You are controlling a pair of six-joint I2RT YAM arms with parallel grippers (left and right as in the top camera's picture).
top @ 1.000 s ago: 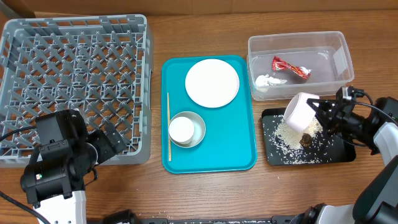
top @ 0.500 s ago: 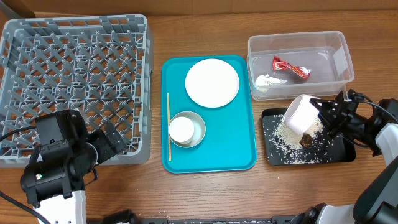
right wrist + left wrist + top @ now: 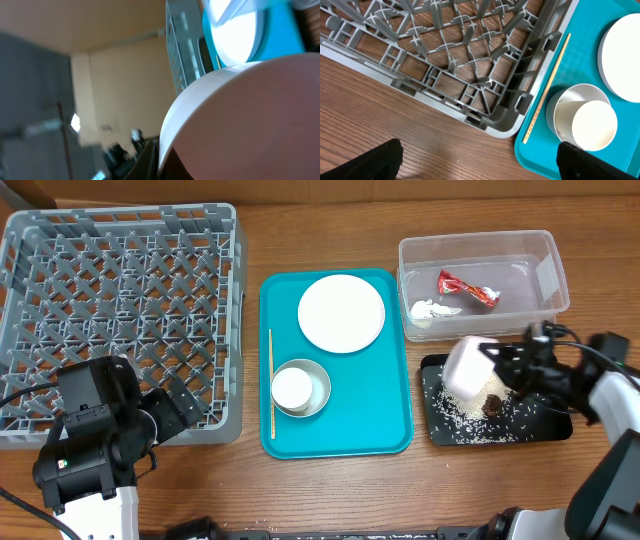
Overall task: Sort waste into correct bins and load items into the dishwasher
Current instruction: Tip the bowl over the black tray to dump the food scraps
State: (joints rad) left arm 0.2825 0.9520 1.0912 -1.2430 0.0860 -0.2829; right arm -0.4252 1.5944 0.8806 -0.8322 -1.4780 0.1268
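Observation:
My right gripper (image 3: 507, 371) is shut on the rim of the small pinkish-white bowl (image 3: 467, 367), holding it tipped over the black tray (image 3: 548, 429). The bowl fills the lower right of the right wrist view (image 3: 250, 115). Rice grains (image 3: 464, 406) and a brown lump (image 3: 493, 406) lie in the black tray. The red-and-silver wrapper (image 3: 466, 288) and white tissue (image 3: 430, 310) lie in the clear tub (image 3: 480, 242). The white plate (image 3: 341, 313), and the grey bowl (image 3: 319, 376) with the white cup (image 3: 292, 389) inside, sit on the teal tray (image 3: 340, 436). My left gripper (image 3: 480, 165) is open over the grey rack's near right corner.
A thin wooden stick (image 3: 270, 385) lies along the teal tray's left edge, also seen in the left wrist view (image 3: 547, 82). The rack's near right corner (image 3: 492, 127) is just below my left gripper. The grey bowl and cup (image 3: 592, 125) lie to its right.
The right gripper has turned the pinkish-white bowl further over and shifted it slightly left above the black tray. The left arm has not moved.

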